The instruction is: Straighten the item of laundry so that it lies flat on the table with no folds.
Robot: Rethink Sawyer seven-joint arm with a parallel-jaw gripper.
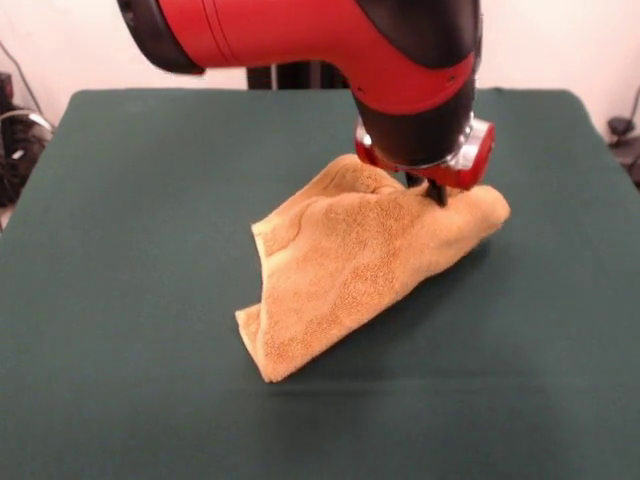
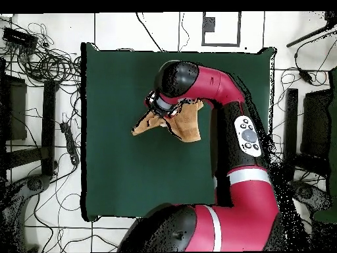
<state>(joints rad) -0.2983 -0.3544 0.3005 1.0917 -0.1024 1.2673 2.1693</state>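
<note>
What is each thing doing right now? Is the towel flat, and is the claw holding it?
towel: bunched and folded, one end lifted, the low corner on the table, not flat.
claw: down at the towel's raised end, tips in the cloth; shut, holding it.
table: covered in green cloth, towel near its middle.

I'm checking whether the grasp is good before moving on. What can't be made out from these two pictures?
- Front view: the hand is partly hidden by the arm's wrist, but the fingers show, shut on the towel.
- Overhead view: the arm covers the hand and part of the towel.
- Front view: the towel's label and border bands are not visible; folds hide them.
</note>
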